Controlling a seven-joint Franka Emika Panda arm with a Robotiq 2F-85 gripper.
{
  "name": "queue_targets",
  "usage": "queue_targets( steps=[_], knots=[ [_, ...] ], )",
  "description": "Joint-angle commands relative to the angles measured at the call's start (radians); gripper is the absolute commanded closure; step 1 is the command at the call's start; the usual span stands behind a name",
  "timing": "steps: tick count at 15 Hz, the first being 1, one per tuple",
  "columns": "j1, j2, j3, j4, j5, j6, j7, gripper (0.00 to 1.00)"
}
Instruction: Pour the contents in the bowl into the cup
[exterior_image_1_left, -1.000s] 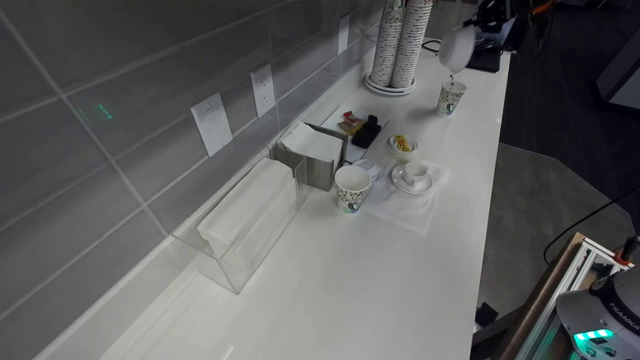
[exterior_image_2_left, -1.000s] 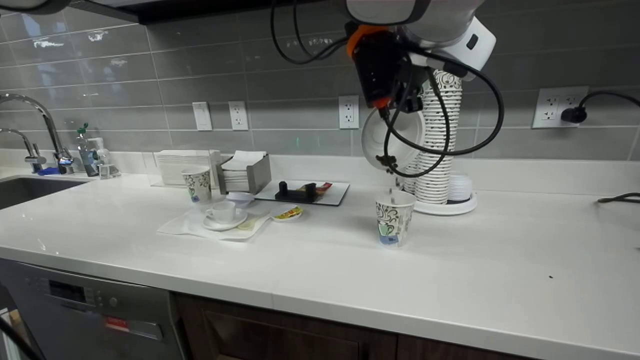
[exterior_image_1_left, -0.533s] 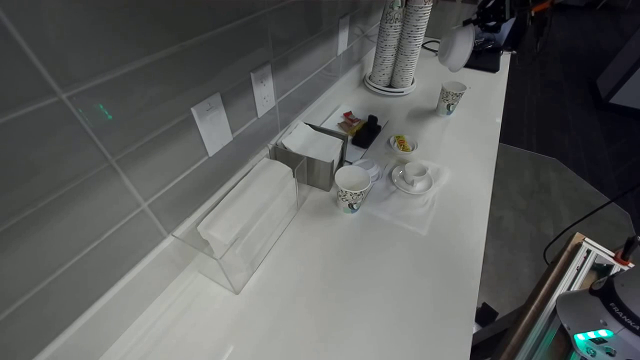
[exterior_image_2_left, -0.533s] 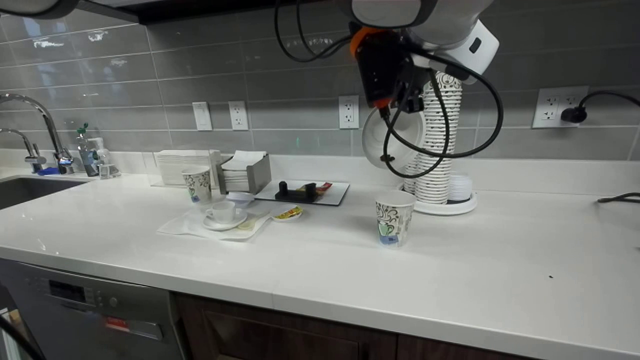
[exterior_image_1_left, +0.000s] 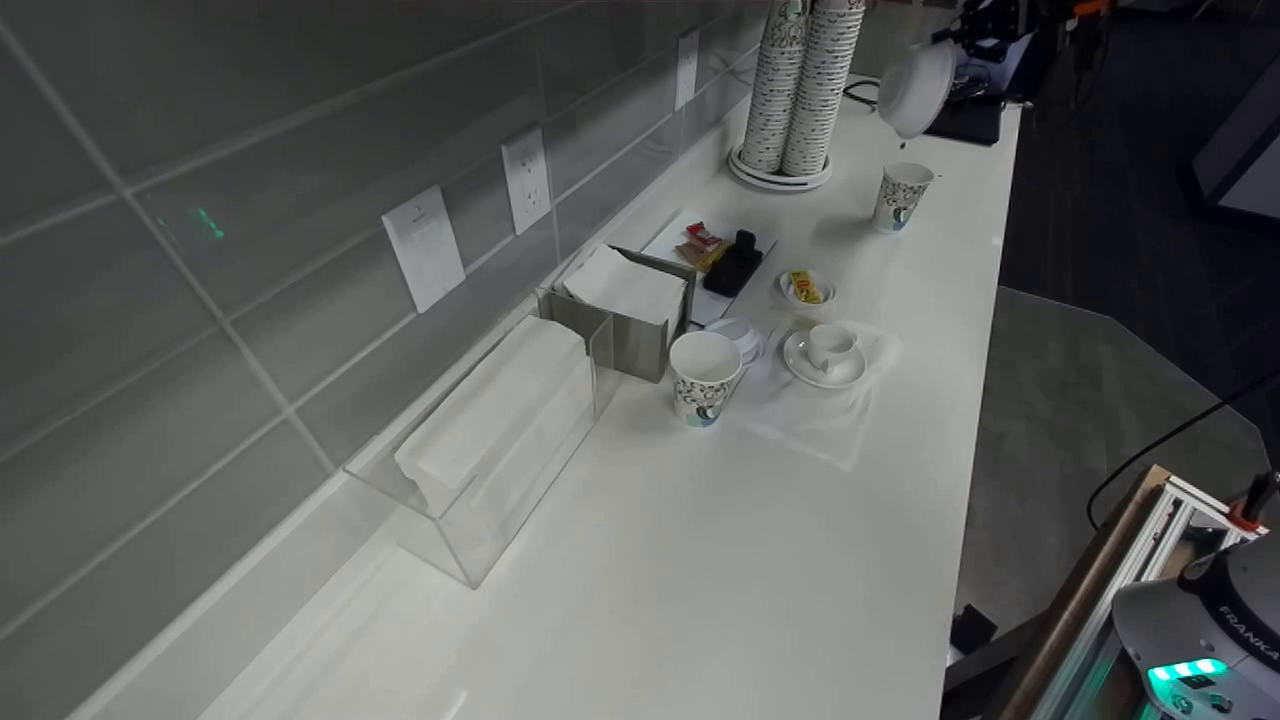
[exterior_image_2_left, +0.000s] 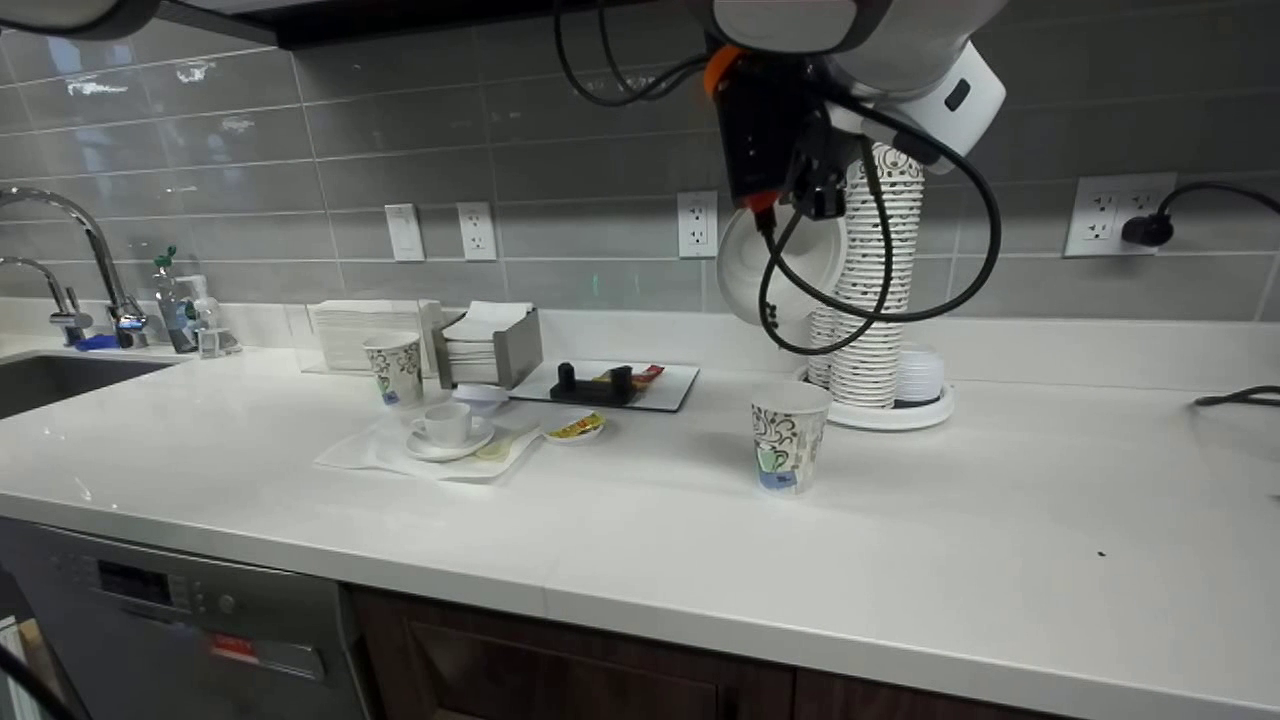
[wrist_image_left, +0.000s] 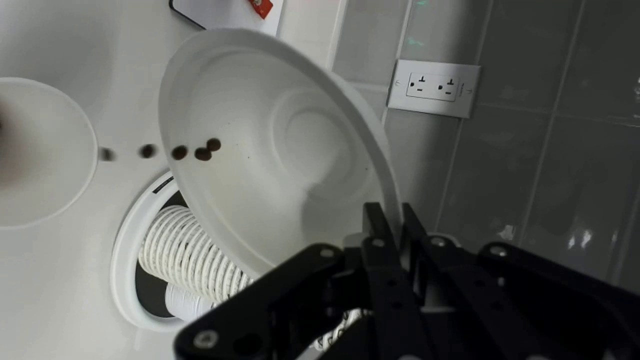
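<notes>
A white bowl (wrist_image_left: 280, 150) hangs tipped on its side in both exterior views, above and apart from a patterned paper cup (exterior_image_2_left: 788, 440). The gripper (wrist_image_left: 392, 215) holds the bowl by its edge, the fingers drawn close on either side of the rim. In the wrist view, three dark brown pieces (wrist_image_left: 203, 153) show against the bowl's inside near the lowered lip, while two more, blurred, are caught in mid-air between bowl and cup. The cup stands upright on a white worktop (exterior_image_2_left: 950, 540); a dark patch inside it, at the edge of the wrist view, is too blurred to read.

In an exterior view, tall stacks of paper cups (exterior_image_2_left: 868, 370) rise behind the bowl from a round white base (exterior_image_2_left: 905, 418), partly hidden by the robot arm (exterior_image_2_left: 915, 60). Farther along, a small dish (exterior_image_1_left: 827, 289) bears a yellow packet (exterior_image_1_left: 804, 286), near a flat tray (exterior_image_2_left: 665, 392) carrying a black object (exterior_image_2_left: 595, 388). A white teacup (exterior_image_2_left: 447, 424) sits on a saucer (exterior_image_2_left: 480, 440) over a paper napkin (exterior_image_2_left: 365, 455). Another patterned cup (exterior_image_2_left: 394, 370) stands beside a metal holder (exterior_image_2_left: 523, 348) filled with folded napkins (exterior_image_2_left: 470, 365). A curved tap (exterior_image_2_left: 127, 318) and a sink (exterior_image_2_left: 60, 385) occupy the far end, before gray wall tiles (exterior_image_2_left: 400, 160).
</notes>
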Motion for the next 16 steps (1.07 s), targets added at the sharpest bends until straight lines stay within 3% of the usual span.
queue_targets(
  steps=[1,7,12,16],
  knots=[
    [-0.023,0.036,0.001,0.063,0.033,-0.057,0.043,0.98],
    [-0.028,0.033,0.006,0.075,0.035,-0.084,0.068,0.98],
    [0.064,-0.035,-0.016,0.045,-0.135,-0.047,0.018,0.98],
    [0.161,-0.087,-0.024,-0.005,-0.309,0.070,-0.045,0.98]
  ],
)
